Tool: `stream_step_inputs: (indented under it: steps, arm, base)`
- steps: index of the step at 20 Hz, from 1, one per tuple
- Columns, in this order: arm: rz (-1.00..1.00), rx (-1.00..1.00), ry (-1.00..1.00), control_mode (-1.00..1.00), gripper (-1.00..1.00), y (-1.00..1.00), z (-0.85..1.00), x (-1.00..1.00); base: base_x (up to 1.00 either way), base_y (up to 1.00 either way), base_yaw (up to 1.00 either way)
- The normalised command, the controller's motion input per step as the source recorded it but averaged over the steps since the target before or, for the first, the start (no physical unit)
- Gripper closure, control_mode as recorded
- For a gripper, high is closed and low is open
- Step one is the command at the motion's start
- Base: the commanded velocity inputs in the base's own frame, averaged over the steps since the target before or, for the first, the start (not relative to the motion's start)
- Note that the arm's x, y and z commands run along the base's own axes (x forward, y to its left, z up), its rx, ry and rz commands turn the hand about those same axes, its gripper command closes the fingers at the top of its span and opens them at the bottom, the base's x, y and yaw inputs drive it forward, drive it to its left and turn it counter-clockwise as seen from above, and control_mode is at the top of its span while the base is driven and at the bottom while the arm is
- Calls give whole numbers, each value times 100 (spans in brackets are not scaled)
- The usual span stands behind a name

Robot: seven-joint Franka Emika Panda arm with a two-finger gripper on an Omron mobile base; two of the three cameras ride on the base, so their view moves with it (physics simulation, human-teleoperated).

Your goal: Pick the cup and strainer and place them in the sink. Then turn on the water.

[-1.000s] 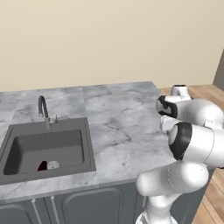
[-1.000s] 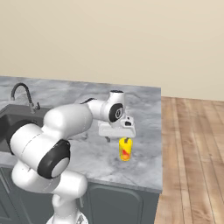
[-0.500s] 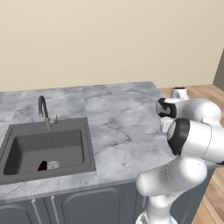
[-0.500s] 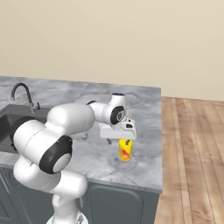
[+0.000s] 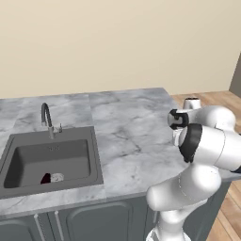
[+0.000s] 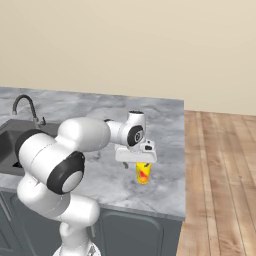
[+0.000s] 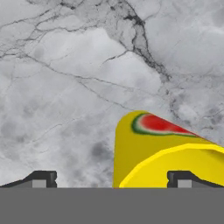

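Grey-white marble countertop (image 5: 132, 136) spans a dark cabinet base, with a plain beige wall behind and wood flooring (image 6: 220, 170) to the right. You see the sink (image 5: 49, 162) sunk into the counter at the 9 o'clock side of the left base view, with the dark gooseneck tap (image 5: 46, 117) standing at its rear rim. A small red and grey object lies on the basin floor near the middle of the front edge; you cannot tell what it is at this size.

Check the gripper (image 6: 141, 161) in the right base view: the white hand sits just above the cup (image 6: 143, 173), which stands upright on the counter near the right front edge. In the hand view, note the two dark fingertips (image 7: 41, 179) at 7 and 5 o'clock, set wide apart. The cup (image 7: 168, 153) rises between them but off-centre: its yellow wall and rim run to the 5 o'clock fingertip, while a broad gap of bare marble separates it from the 7 o'clock fingertip. You cannot tell whether the 5 o'clock fingertip touches the cup wall. The jaws stand spread, and nothing shows them clamped on it.

Compare with the earlier frames: the hand has shifted slightly along the counter and still sits off-centre over the cup top. The cup itself has kept its place on the marble. The sink, tap and the object in the basin are unchanged.
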Motion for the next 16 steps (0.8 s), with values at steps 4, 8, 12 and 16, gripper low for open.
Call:
stream_step_inputs:
  steps: [4,8,12,16]
  arm:
    - [0,0,1,-100,-100,0,-7,0]
    - [0,0,2,-100,-100,0,-16,0]
    - [0,0,4,-100,100,0,-11,0]
    - [0,0,1,-100,100,0,-3,0]
  base:
    - [0,0,0]
    - [0,0,0]
    - [0,0,0]
    - [0,0,0]
